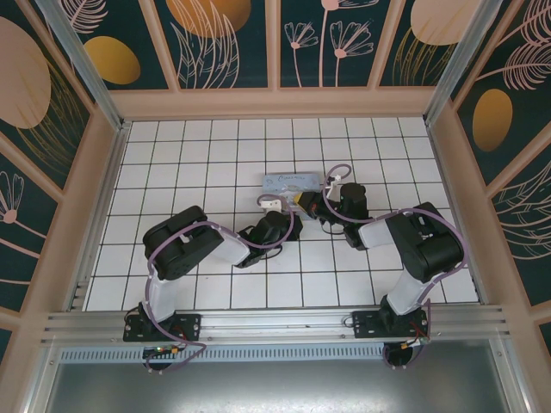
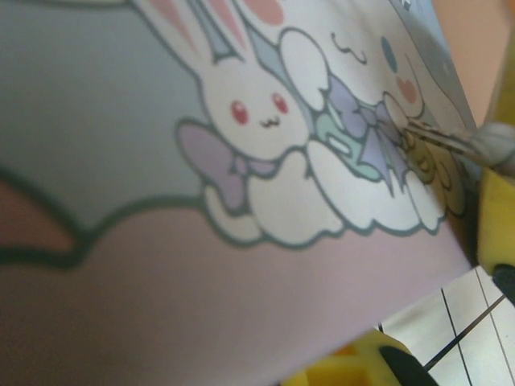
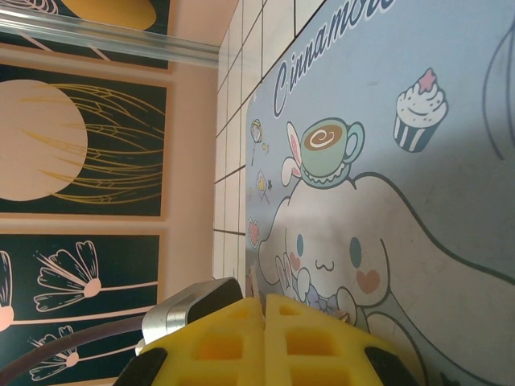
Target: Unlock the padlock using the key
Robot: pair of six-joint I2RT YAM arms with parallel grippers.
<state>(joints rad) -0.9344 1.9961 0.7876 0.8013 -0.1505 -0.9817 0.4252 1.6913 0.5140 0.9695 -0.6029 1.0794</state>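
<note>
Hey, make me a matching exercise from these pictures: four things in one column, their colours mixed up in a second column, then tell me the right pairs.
Things
1. flat rectangular cartoon-printed tin
2. waffle-patterned pads of the right tool
3. flower-painted wall panel behind the table
4. tiled table surface

Colours
A. white with dark grid lines
B. pale blue
C. yellow
D. dark teal

Pairs: 1-B, 2-C, 3-D, 4-A.
</note>
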